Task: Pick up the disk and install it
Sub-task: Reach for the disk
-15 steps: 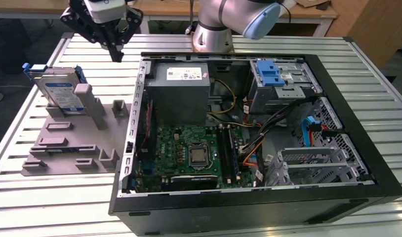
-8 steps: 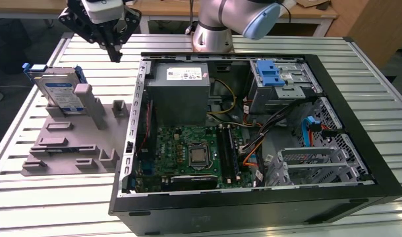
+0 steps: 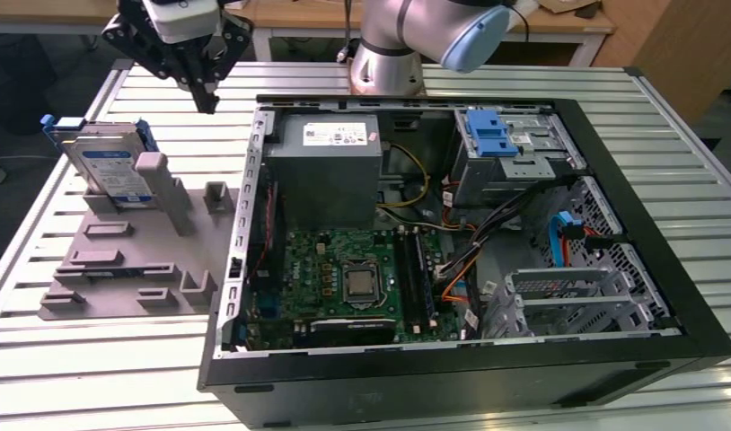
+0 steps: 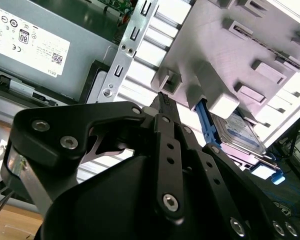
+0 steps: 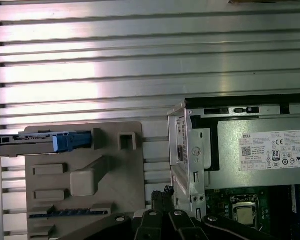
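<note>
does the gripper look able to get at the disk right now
Probably yes: the disk stands upright in its grey holder with its top edge bare, and nothing lies between it and the shut gripper nearby.

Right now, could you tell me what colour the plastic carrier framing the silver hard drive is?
Blue; the plastic carrier shows best in the exterior view.

Your disk (image 3: pixel 111 171), upright on edge.
Silver body, white-and-blue label, blue plastic frame; you'll see it standing in the grey holder (image 3: pixel 162 250) at the exterior view's left.
</note>
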`<control>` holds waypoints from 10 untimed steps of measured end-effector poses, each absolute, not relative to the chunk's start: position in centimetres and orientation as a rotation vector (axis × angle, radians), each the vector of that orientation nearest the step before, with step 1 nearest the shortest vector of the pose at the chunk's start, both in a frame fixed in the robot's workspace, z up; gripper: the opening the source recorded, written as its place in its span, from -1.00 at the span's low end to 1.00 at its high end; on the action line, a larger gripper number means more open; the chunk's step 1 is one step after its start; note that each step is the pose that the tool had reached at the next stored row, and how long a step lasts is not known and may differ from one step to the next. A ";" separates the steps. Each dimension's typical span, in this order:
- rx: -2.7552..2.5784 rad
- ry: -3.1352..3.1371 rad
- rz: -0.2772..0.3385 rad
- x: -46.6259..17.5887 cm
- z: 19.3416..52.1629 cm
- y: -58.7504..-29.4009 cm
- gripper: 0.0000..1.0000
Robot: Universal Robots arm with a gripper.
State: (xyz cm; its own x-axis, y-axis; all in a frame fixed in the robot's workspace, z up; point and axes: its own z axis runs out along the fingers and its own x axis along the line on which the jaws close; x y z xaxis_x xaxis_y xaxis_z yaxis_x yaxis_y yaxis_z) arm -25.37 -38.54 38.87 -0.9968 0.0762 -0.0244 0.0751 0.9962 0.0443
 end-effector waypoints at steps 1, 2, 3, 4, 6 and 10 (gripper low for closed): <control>0.118 3.112 0.068 -25.4 38.9 -38.5 -0.79; 0.118 3.112 0.068 -25.4 38.9 -38.5 -0.79; 0.118 3.112 0.068 -25.5 38.9 -38.5 -0.79; 0.118 3.113 0.068 -25.5 38.9 -38.5 -0.79; 0.118 3.112 0.068 -25.6 38.8 -38.5 -0.79; 0.118 3.112 0.068 -25.8 38.8 -38.5 -0.79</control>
State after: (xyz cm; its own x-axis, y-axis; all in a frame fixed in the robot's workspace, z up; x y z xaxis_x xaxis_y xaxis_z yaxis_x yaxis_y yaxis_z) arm -25.76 -38.54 38.83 -0.9968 0.0762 -0.0245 0.0751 0.9962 0.0444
